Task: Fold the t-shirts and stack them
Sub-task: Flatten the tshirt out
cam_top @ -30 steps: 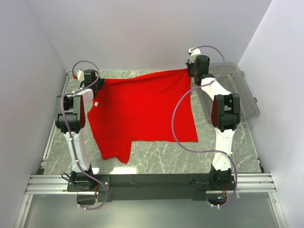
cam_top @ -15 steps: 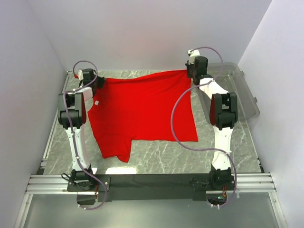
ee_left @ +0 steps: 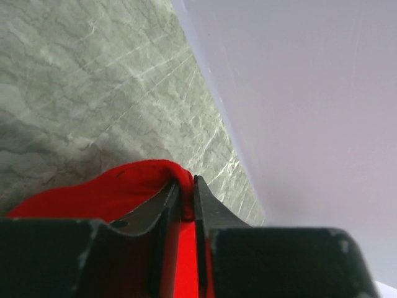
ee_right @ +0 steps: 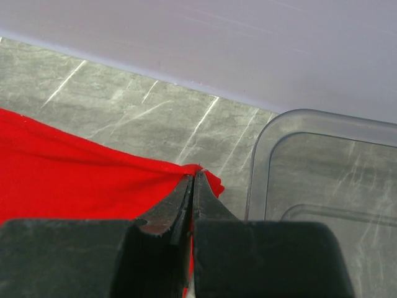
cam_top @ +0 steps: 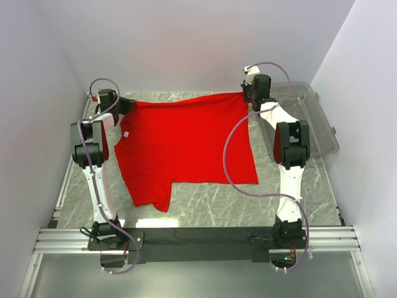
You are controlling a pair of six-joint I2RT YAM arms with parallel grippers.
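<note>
Change: the left arm has drawn back toward the far-left corner of the counter (cam_top: pixel 205 202), and the cloth there is pulled slightly further out; the right arm has barely moved.
Left gripper (ee_left: pixel 188 180): jaws close together, a fold of red cloth caught between them.
Right gripper (ee_right: pixel 192 177): closed tight on the far-right corner of the cloth.
Red t-shirt (cam_top: pixel 186 149): spread flat in the middle of the counter between the two arms, with one short sleeve pointing toward the near edge.
Why held so: gripping both far corners apart probably keeps the far edge taut and straight, which would ready the shirt for a fold.
Clear plastic bin (cam_top: pixel 322 124): stands at the right, just beside the right gripper, apart from the shirt.
Neck label (cam_top: pixel 125 135): a small white tag at the shirt's left edge, too small to read; no brand or other writing shows.
</note>
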